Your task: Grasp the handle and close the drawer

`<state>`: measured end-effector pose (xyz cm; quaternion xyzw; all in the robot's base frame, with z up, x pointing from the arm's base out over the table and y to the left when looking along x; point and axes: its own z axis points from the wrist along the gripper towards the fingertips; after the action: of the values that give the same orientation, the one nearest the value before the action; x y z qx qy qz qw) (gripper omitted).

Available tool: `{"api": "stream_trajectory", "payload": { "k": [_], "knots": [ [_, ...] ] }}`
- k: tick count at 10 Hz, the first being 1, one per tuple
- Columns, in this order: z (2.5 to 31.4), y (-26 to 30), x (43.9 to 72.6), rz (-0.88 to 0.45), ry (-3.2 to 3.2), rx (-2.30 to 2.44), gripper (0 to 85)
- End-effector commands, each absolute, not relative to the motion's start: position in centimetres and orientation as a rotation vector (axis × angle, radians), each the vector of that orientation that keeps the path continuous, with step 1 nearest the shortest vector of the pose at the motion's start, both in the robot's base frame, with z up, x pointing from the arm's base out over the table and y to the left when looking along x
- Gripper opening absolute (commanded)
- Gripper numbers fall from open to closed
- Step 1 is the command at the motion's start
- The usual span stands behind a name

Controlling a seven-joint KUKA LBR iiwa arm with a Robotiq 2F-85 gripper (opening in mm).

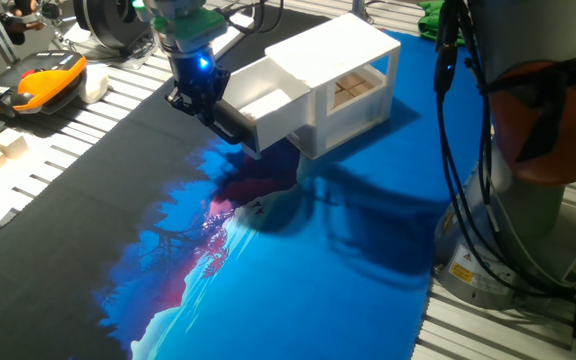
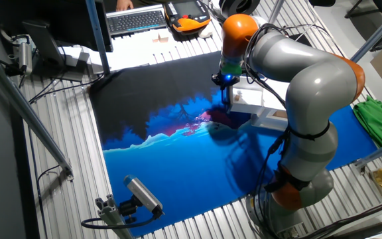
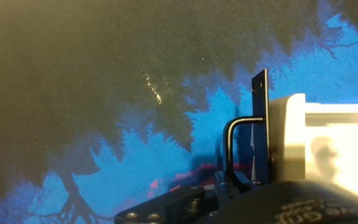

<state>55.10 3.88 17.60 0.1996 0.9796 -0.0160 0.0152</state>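
The white drawer (image 1: 265, 98) stands pulled out of the small white cabinet (image 1: 340, 58) toward the left. Its black bar handle (image 1: 238, 130) runs across the drawer front. My gripper (image 1: 211, 108) comes down at the handle's left end, with its fingers on either side of the bar, and looks shut on it. In the hand view the handle's thin black rod (image 3: 227, 140) runs down between my fingers (image 3: 166, 208), with the drawer's white front (image 3: 334, 149) to the right. In the other fixed view my arm hides part of the cabinet; my gripper (image 2: 225, 93) is at the cabinet's (image 2: 260, 99) left side.
The cabinet stands on a blue and black printed mat (image 1: 298, 270). An orange and black device (image 1: 50, 80) and small wooden blocks (image 1: 8, 150) lie off the mat at the left. The robot base with hanging cables (image 1: 538, 130) stands at the right. A keyboard (image 2: 134, 20) lies at the far edge.
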Motion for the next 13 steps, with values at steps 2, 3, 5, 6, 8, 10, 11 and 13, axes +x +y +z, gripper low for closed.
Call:
{"api": "stream_trajectory", "payload": {
  "k": [2, 3, 5, 6, 8, 10, 11, 13],
  "knots": [
    [17.59, 3.88, 55.08, -0.048, 3.042, 0.651, 0.0],
    [17.6, 3.89, 55.09, -0.05, 3.04, 0.661, 0.0],
    [17.55, 3.82, 55.03, -0.053, 3.042, 0.651, 0.0],
    [17.48, 3.72, 54.95, -0.053, 3.043, 0.647, 0.0],
    [17.4, 3.59, 54.82, -0.053, 3.043, 0.637, 0.0],
    [17.4, 3.62, 54.7, -0.053, 3.043, 0.632, 0.0],
    [17.47, 3.58, 54.64, -0.053, 3.043, 0.63, 0.0],
    [17.57, 3.5, 54.5, -0.048, 3.046, 0.62, 0.0]
  ]
}}
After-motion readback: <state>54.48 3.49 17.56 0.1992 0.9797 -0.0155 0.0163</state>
